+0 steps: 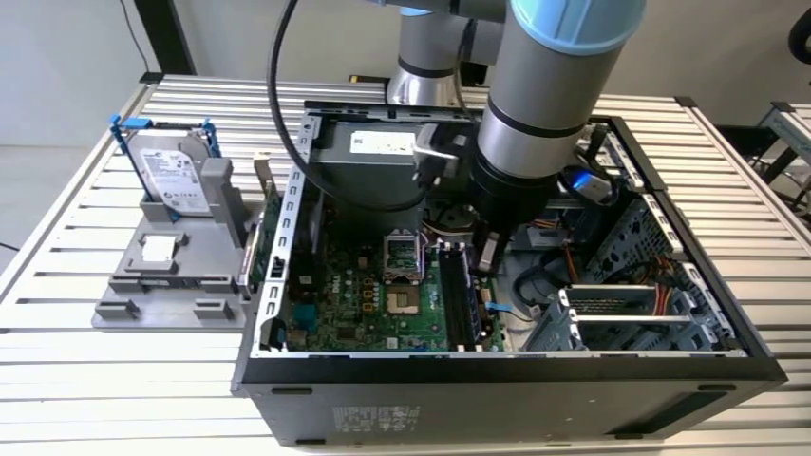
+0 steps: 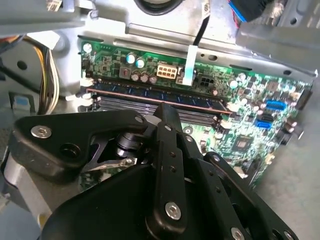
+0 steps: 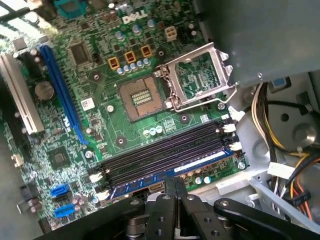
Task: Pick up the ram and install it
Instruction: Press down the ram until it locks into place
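Hidden: arm (image 1: pixel 538 123) covers much of the open computer case (image 1: pixel 507 366) | Around: hard drive (image 1: pixel 171 171) upright in grey stand at 9 o'clock of case; empty CPU socket (image 3: pixel 142 97) | Gripper (image 3: pixel 171 186): fingers closed together, tips touching the ram (image 2: pixel 155 96) seated in the outermost motherboard slot.
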`<state>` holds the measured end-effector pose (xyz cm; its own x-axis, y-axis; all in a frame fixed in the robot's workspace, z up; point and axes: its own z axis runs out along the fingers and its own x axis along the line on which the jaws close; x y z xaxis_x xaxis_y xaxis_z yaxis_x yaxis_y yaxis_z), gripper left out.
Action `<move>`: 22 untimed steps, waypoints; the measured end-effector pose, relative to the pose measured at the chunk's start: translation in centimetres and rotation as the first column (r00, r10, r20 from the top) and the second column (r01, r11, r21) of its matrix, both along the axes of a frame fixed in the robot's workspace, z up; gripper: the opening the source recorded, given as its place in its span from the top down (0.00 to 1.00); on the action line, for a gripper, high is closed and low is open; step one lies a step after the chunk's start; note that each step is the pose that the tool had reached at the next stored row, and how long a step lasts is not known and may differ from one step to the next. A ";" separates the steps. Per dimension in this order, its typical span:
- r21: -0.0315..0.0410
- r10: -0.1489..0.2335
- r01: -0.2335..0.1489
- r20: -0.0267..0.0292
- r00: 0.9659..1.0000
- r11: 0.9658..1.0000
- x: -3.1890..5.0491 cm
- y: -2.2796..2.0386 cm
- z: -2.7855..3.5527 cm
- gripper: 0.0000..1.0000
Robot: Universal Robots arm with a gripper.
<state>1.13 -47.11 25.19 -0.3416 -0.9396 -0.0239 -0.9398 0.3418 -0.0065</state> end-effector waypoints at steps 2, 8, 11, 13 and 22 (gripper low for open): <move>0.000 0.036 -0.036 0.000 0.999 0.999 0.00 0.00 0.00 1.00; 0.000 0.138 -0.138 0.000 0.990 0.990 0.00 0.01 -0.02 1.00; 0.000 0.187 -0.187 0.000 0.982 0.982 0.00 0.03 -0.05 1.00; 0.000 0.215 -0.215 0.001 0.977 0.977 0.00 0.05 -0.07 1.00; 0.000 0.294 -0.294 0.000 0.956 0.956 0.00 0.45 -0.15 1.00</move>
<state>1.13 -46.66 25.04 -0.0499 -0.9985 -0.0240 -0.9987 0.0501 -0.0069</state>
